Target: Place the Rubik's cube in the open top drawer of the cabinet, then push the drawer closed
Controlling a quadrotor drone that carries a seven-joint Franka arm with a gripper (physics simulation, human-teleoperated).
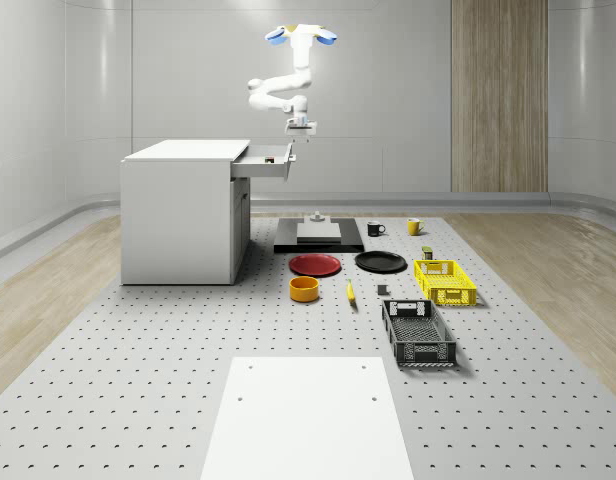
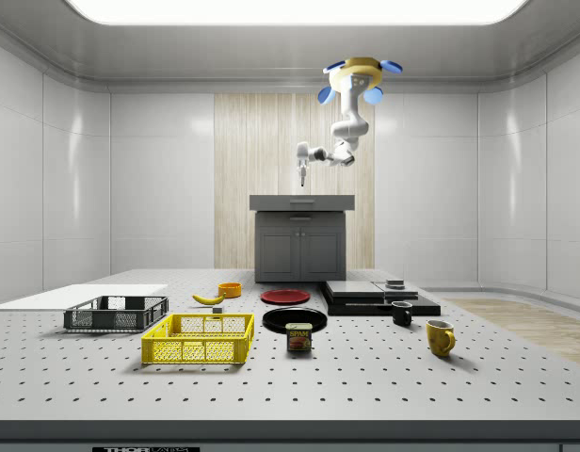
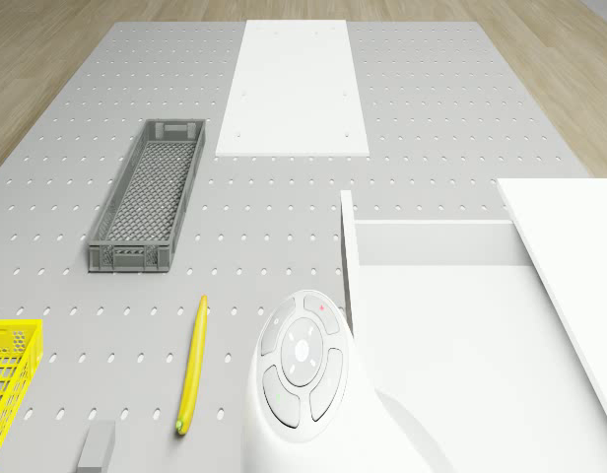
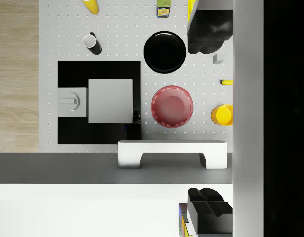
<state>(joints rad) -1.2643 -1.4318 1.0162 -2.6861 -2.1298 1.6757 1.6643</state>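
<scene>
The drone [image 1: 301,36] hovered above the open top drawer [image 1: 263,165], its gripper [image 1: 300,127] spread wide and empty. The Rubik's cube [image 4: 182,223] lay inside the drawer near its front edge, apparently released. That left 1 step: pushing the drawer shut.

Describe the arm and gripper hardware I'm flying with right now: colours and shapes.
The arm is glossy white with rounded, bulbous joint segments, hanging from a drone with blue rotor pods and a tan ring. The gripper is white; its fingers are black and blocky.
</scene>
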